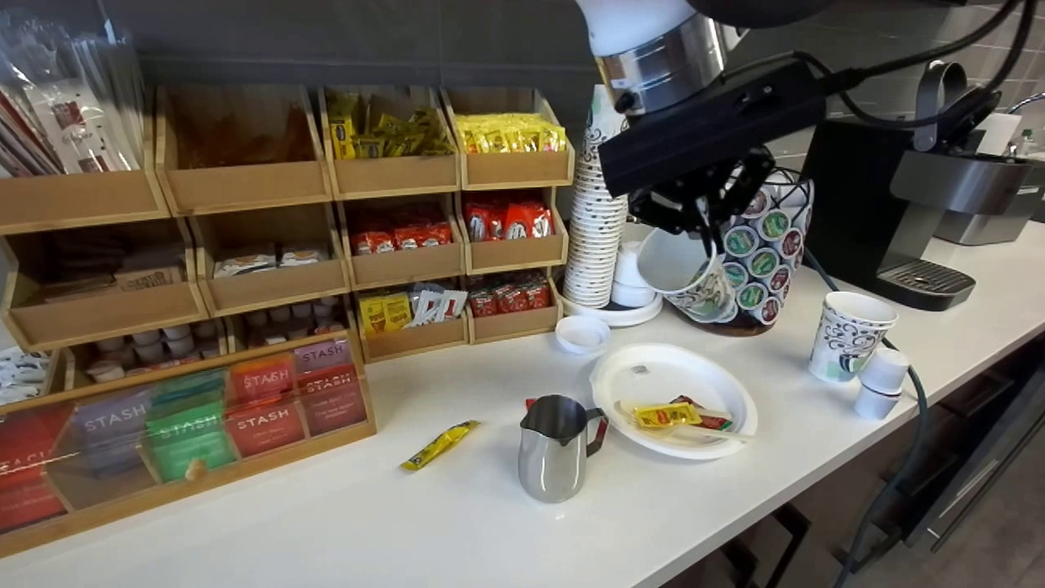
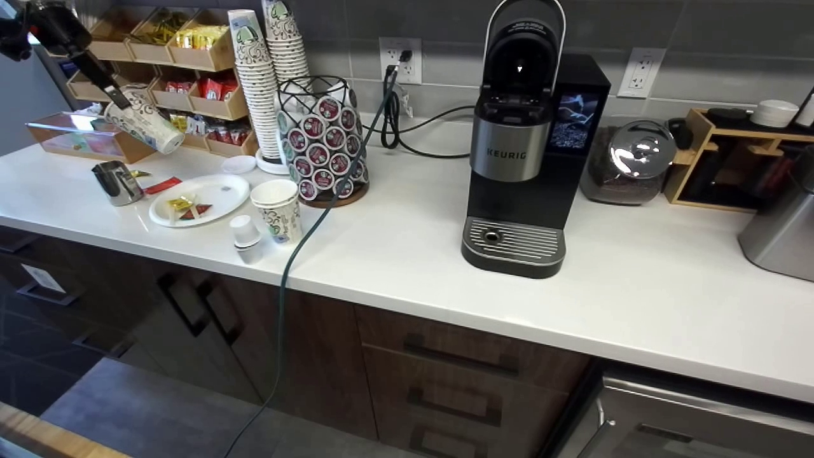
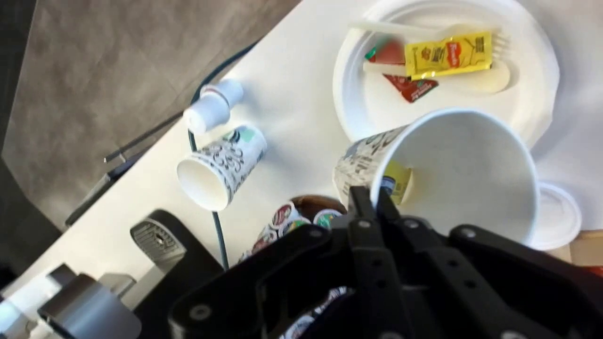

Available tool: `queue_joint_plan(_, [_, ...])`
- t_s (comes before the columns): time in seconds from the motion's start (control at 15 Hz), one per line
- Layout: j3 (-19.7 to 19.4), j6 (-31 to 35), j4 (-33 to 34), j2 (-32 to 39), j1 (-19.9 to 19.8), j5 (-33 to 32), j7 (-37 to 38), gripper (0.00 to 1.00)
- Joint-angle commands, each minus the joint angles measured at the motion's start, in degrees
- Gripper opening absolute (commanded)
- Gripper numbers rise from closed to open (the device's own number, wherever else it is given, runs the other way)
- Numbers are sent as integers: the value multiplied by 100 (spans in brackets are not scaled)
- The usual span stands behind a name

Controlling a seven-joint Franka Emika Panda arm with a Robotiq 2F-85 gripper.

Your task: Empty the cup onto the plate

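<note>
Above cntr [image 1: 326, 506], arm [image 1: 663, 69] w/ cup [image 3: 452, 172] rim btwn jaws

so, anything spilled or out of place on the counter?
A slim yellow packet and a slim red packet lie loose on the white counter by the steel pitcher, not in the wooden bins. No spill visible.

A steel pitcher [image 1: 551, 461] stands near a yellow packet [image 1: 439, 447] on the white counter [image 1: 326, 506].

1. One patterned paper cup [image 3: 471, 174] in the gripper [image 3: 373, 200].
2. One round white plate [image 1: 694, 380], below the gripper.
3. One steel milk pitcher [image 1: 551, 461], also below.
4. Two tall paper-cup stacks [image 2: 257, 108], near the gripper.
5. One Keurig coffee maker [image 2: 509, 152], well apart.
</note>
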Motion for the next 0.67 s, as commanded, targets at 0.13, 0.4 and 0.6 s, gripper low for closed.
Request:
queue_joint_plan(0.13, [-439,516,-881,-446,-87,777,292,1])
queue_joint_plan(0.4, [-497,599,-962,-498,-97,805,281,4])
queue_joint_plan(0.6, [-617,978,-1162,-575,-344,1328,140,1])
